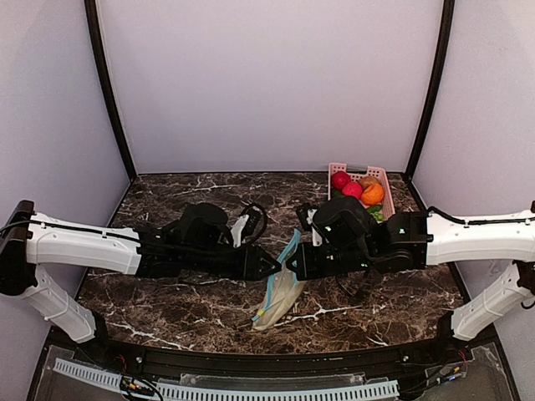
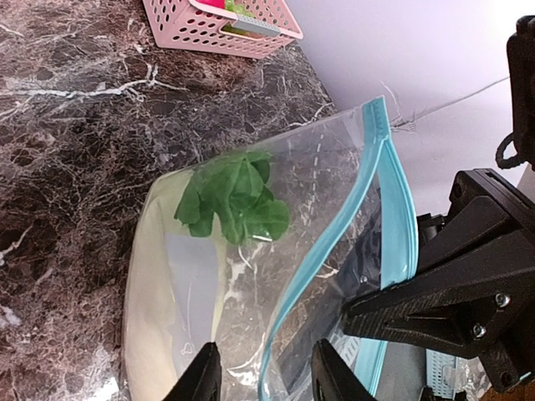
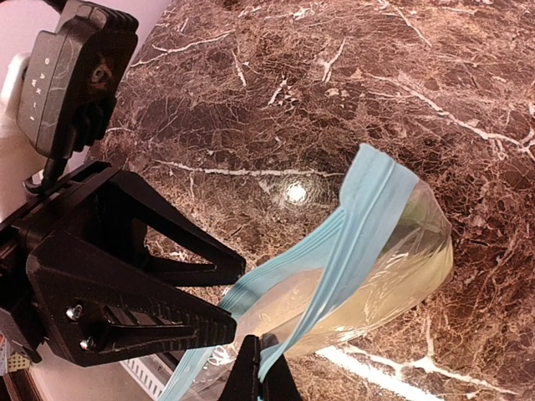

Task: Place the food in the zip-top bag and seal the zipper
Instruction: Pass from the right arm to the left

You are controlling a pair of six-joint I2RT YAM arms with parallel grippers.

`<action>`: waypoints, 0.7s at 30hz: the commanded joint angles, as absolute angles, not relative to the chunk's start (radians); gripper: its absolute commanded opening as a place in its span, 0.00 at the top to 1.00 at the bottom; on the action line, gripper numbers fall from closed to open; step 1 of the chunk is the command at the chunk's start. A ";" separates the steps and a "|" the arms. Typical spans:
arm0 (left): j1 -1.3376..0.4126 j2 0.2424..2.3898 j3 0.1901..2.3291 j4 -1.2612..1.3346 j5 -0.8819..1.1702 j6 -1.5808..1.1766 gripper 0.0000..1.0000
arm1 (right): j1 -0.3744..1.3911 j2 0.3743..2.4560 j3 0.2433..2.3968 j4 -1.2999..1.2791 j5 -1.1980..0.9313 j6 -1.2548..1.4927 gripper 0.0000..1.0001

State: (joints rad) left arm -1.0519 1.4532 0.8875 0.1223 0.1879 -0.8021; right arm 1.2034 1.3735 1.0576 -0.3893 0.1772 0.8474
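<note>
The clear zip-top bag (image 1: 280, 296) hangs between my two grippers, its lower end on the marble. A leafy green vegetable (image 2: 234, 200) and a pale gourd (image 2: 159, 284) lie inside it. The teal zipper (image 2: 334, 242) is parted along its length. My right gripper (image 3: 261, 372) is shut on one teal strip (image 3: 351, 234) at the bag's mouth. In the left wrist view, my left gripper (image 2: 266, 376) straddles the other teal strip, with a gap still showing on both sides of the plastic. The gourd (image 3: 368, 301) shows as a pale mass through the bag.
A pink basket (image 1: 330, 171) stands at the back right with red fruit (image 1: 341, 180) and an orange one (image 1: 373, 194); its wall (image 2: 209, 29) shows in the left wrist view. Purple walls enclose the marble table (image 1: 167, 196).
</note>
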 commanded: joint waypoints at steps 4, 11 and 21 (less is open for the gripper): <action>-1.052 1.466 0.866 0.187 0.241 -0.838 0.76 | 1.199 1.370 1.062 -0.372 0.182 0.843 1.00; -1.052 1.423 0.867 0.166 0.219 -0.842 0.99 | 1.198 1.364 1.063 -0.376 0.190 0.844 1.00; -1.053 1.297 0.914 -0.063 0.078 -0.766 0.99 | 1.158 1.300 1.019 -0.407 0.198 0.851 1.00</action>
State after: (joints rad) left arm -1.0519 1.3594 0.8841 0.0799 0.1688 -0.8169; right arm 1.1835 1.3449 1.0462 -0.3946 0.1806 0.8478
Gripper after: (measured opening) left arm 0.007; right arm 0.006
